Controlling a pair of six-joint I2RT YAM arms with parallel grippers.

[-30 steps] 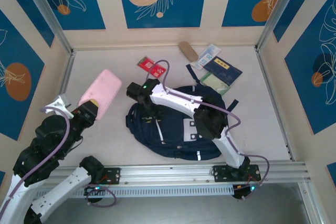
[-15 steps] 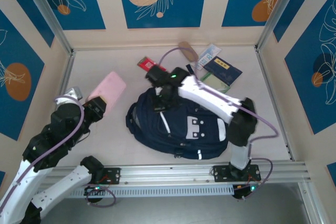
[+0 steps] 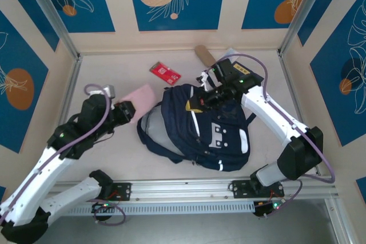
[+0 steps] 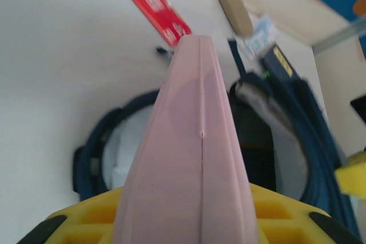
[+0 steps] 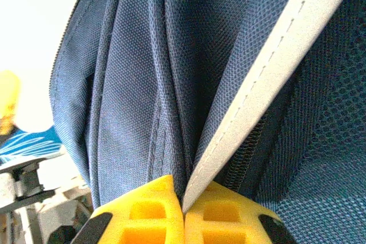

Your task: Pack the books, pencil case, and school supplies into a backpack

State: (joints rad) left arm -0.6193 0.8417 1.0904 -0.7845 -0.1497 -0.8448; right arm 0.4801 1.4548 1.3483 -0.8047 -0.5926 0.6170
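Here backpack [image 3: 226, 141] mouth gaping, right hand [image 5: 184, 195] pinching its fabric; left hand [image 3: 128, 111] pinching pencil case [image 3: 143, 96]

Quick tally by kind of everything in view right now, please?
Backpack: 1
Pink pencil case: 1
Navy book: 1
Red packet: 1
White-blue packet: 1
Tan oblong block: 1
Total: 6; the right arm may hide more.

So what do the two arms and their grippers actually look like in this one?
The left arm and right arm are white shells with black joints, each trailing a looping lilac cable. The left gripper and right gripper have bright yellow fingers with gridded cut-outs.
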